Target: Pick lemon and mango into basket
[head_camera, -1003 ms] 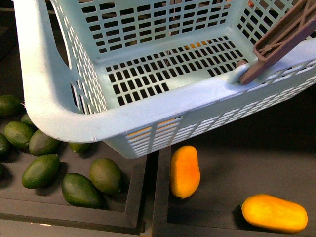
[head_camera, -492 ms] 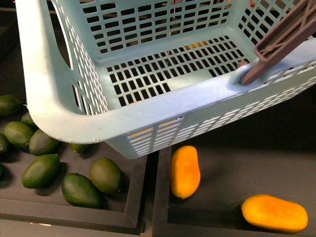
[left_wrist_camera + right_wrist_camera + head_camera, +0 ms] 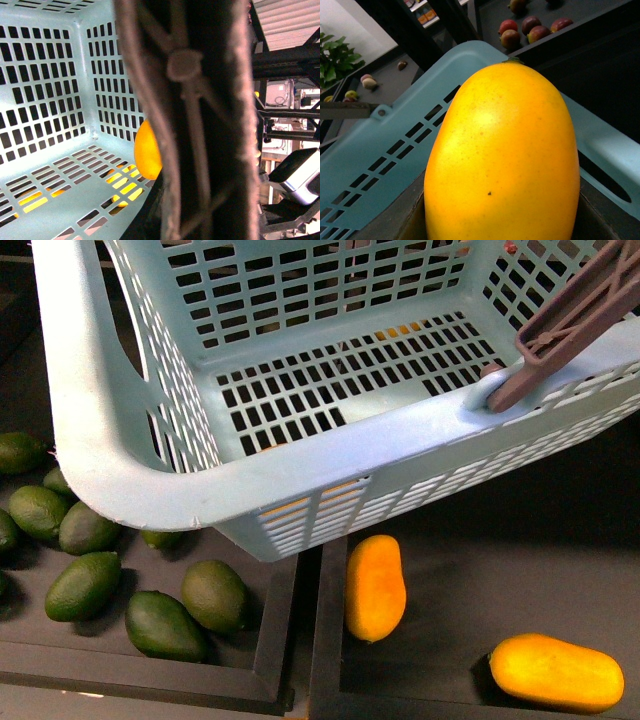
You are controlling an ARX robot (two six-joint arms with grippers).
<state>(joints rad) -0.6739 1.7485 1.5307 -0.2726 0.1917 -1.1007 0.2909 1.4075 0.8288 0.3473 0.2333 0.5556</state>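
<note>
- Against a second ago, only a slight nudge of the basket (image 3: 300, 475) to the right, then stillness. No fruit on the visible part of its slotted base, so neither drop made yet, by the look of it.
- Filling the right wrist view, probably a mango (image 3: 502, 150), its lower end cut off. Poised at the basket's rim, with the right claw (image 3: 500, 227) clamped on it, judging by dark finger edges at both flanks.
- Next call, then: carry over the rim and let go.
- Across the left wrist view, the brown handle (image 3: 190, 100), pressed close to the lens. Left claw unseen, so cannot tell whether open or closed.
- Beside that handle, an orange-yellow curve (image 3: 147, 150) against the basket wall, half hidden; unclear whether the same fruit.
- On the near dark tray (image 3: 470, 540), two more mangoes (image 3: 374, 586), one below the basket's near wall and a second mango (image 3: 556, 672) at near right. At near left, dark green oval fruits (image 3: 83, 584).
- Lemon not picked out for certain; only yellow glints through the slots.
</note>
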